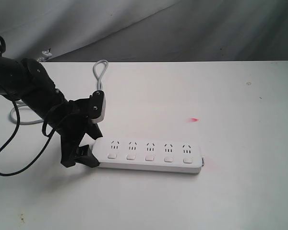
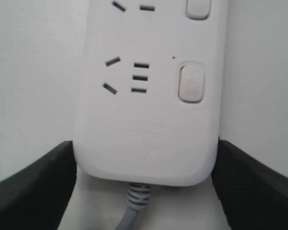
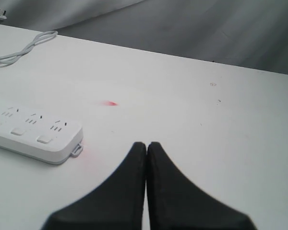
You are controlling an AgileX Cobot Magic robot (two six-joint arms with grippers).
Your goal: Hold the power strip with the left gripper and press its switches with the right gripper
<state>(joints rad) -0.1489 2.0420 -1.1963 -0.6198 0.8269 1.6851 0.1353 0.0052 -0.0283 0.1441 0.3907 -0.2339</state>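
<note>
Power strip (image 1: 149, 153) lies flat on the white table (image 1: 230, 96), socket side up, switches (image 1: 150, 157) in a row along one long edge. Left gripper (image 1: 90, 146) is clamped across the strip's cord end, one finger against each long side. Right gripper (image 3: 147, 146) has its fingers pressed together and sits off the strip's other end, not touching it.

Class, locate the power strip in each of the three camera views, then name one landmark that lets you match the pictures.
Exterior view: the power strip lies lower centre, cord end between the left claw fingers.
Left wrist view: its cord end fills the frame, a black finger either side.
Right wrist view: only its far end shows, beyond the shut right claw.
Shared landmark: the grey cord, visible in all three.
</note>
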